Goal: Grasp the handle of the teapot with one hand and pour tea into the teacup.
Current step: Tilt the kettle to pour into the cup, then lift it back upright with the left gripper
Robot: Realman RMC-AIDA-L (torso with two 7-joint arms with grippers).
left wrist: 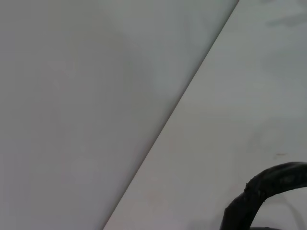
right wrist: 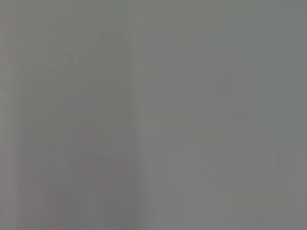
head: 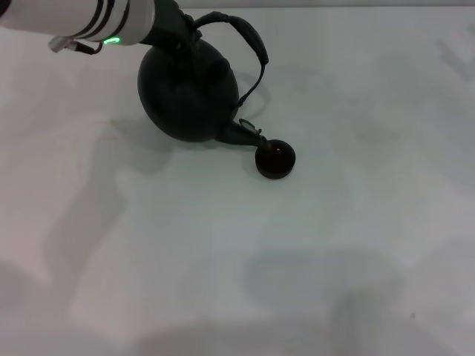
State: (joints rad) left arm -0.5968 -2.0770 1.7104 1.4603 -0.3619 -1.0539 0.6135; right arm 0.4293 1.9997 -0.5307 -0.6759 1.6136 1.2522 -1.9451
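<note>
Left tool (head: pixel 178 35): at 11 o'clock of the head view, at the end of the white arm with its green light, down at the far end of the handle (head: pixel 249 37) where it meets the pot; its fingers pinch the handle, though the dark parts merge there.
Handle, wrist view: a dark wrapped arc (left wrist: pixel 259 191) shows at 5 o'clock, over pale worktop.
Right tool: not in sight; its wrist view gives only blank grey.
Teapot (head: pixel 187 93): at 12 o'clock held up off the worktop (head: pixel 237 259) by the left tool, tilted with its spout (head: pixel 241 133) pointing down toward 4 o'clock.
Teacup (head: pixel 275 159): just beside the spout tip, at 4 o'clock of the pot, upright on the worktop.
Done, by my reading: handle reached, pot tilted, spout brought to the cup's rim.
In hand: the pour itself, seemingly; no stream of tea can be made out.
Left: finish pouring, right the pot, set it down.
</note>
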